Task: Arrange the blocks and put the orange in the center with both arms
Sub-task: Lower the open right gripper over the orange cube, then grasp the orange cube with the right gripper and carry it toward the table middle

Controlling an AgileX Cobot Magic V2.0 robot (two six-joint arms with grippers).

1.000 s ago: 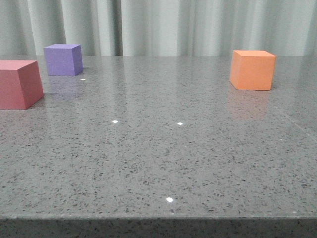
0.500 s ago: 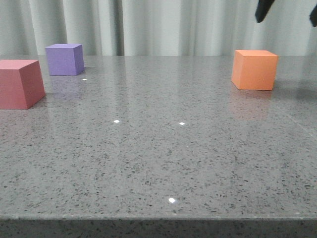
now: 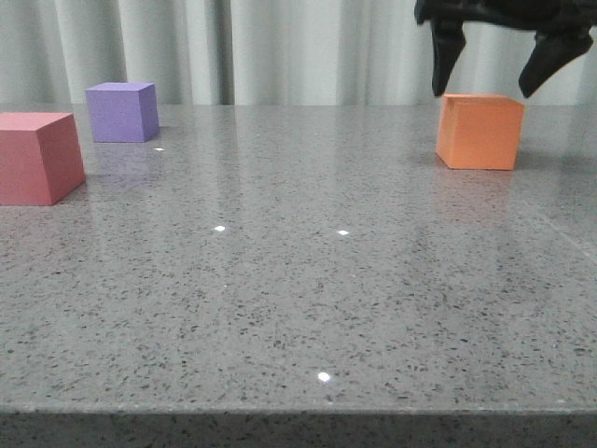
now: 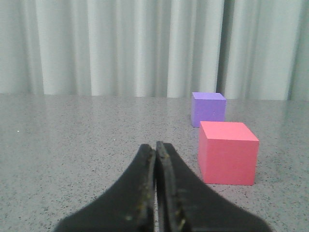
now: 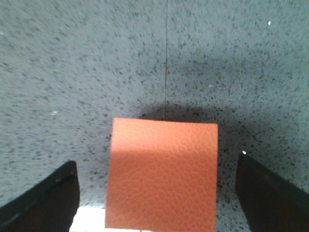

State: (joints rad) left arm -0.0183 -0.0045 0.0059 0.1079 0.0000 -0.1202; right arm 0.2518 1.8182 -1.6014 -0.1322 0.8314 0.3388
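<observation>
The orange cube [image 3: 478, 131] stands at the back right of the grey speckled table [image 3: 298, 308]. My right gripper [image 3: 492, 73] hangs open just above it, fingers spread to either side, touching nothing. In the right wrist view the orange cube [image 5: 163, 174] lies between the open fingers [image 5: 48, 200]. The pink-red cube [image 3: 37, 157] stands at the far left, the purple cube [image 3: 121, 111] behind it. In the left wrist view my left gripper [image 4: 156, 147] is shut and empty, low over the table, with the pink-red cube [image 4: 227, 152] and purple cube [image 4: 208, 108] ahead and to its right.
A pale pleated curtain [image 3: 280, 51] closes off the back of the table. The table's front edge [image 3: 298, 409] runs along the bottom of the front view.
My right gripper has come down from the top right and now hangs over the orange cube with fingers spread. The cubes have not moved.
</observation>
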